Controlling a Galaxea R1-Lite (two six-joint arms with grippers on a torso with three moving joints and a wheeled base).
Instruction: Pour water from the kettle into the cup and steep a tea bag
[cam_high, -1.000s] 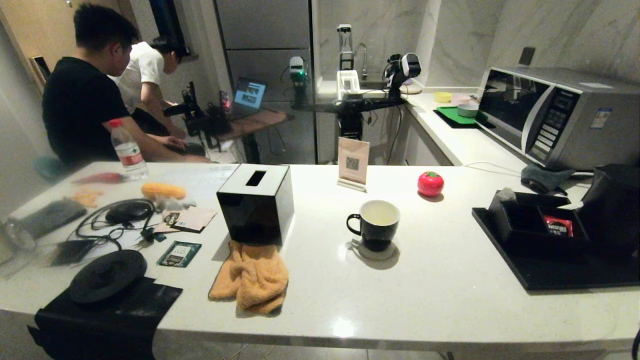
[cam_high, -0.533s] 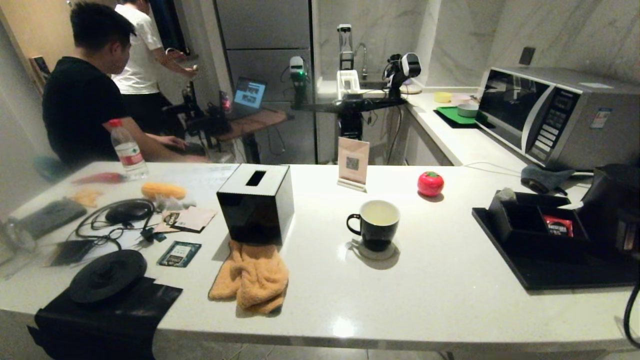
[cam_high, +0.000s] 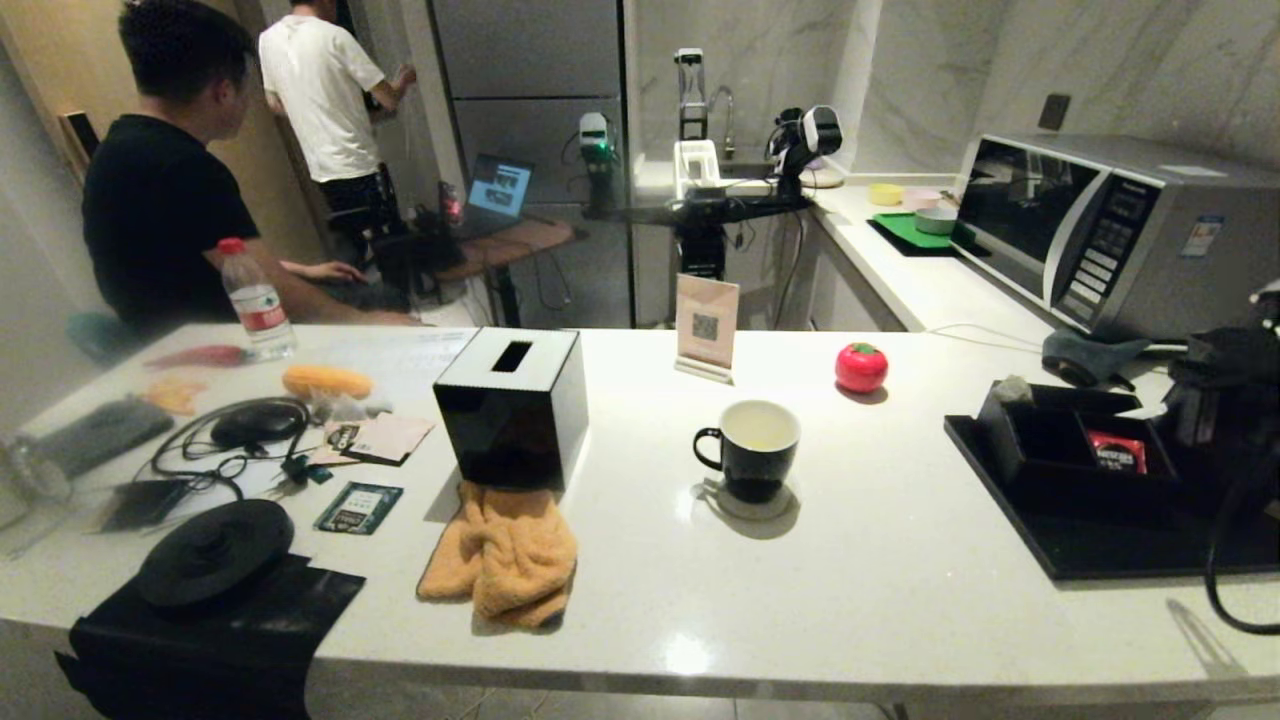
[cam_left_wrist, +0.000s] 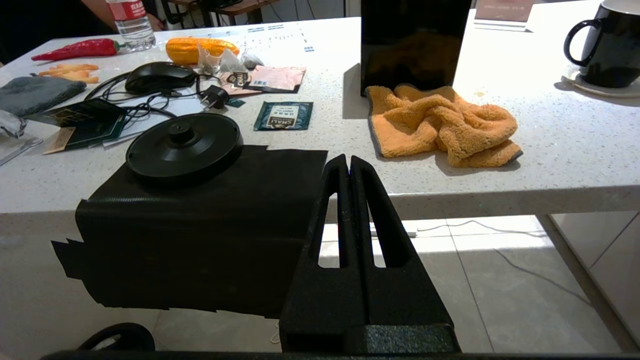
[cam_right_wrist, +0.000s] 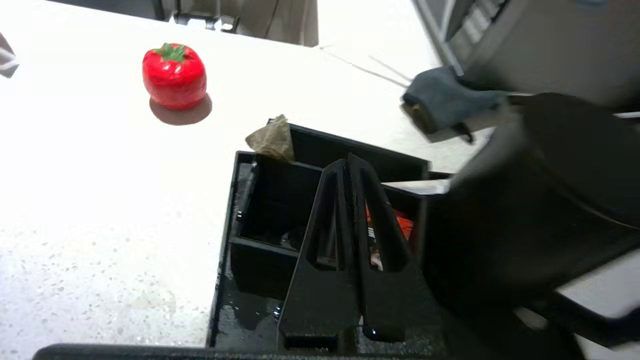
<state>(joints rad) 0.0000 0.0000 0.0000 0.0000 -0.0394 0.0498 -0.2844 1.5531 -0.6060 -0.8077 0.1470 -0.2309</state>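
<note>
Countertop (cam_high: 880, 560) bears cup (cam_high: 750, 452) right of tissue box.

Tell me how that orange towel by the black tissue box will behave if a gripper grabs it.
The orange towel lies crumpled in soft folds, so it will probably go limp and drape. Its fluffy pile suggests it is light and easy to grip, not slippery. Bunched against the black tissue box, it may drag rather than slide cleanly.

Black cup (cam_high: 750, 450) upright on counter; grey-green tea bag (cam_right_wrist: 272, 140) on box rim.
</note>
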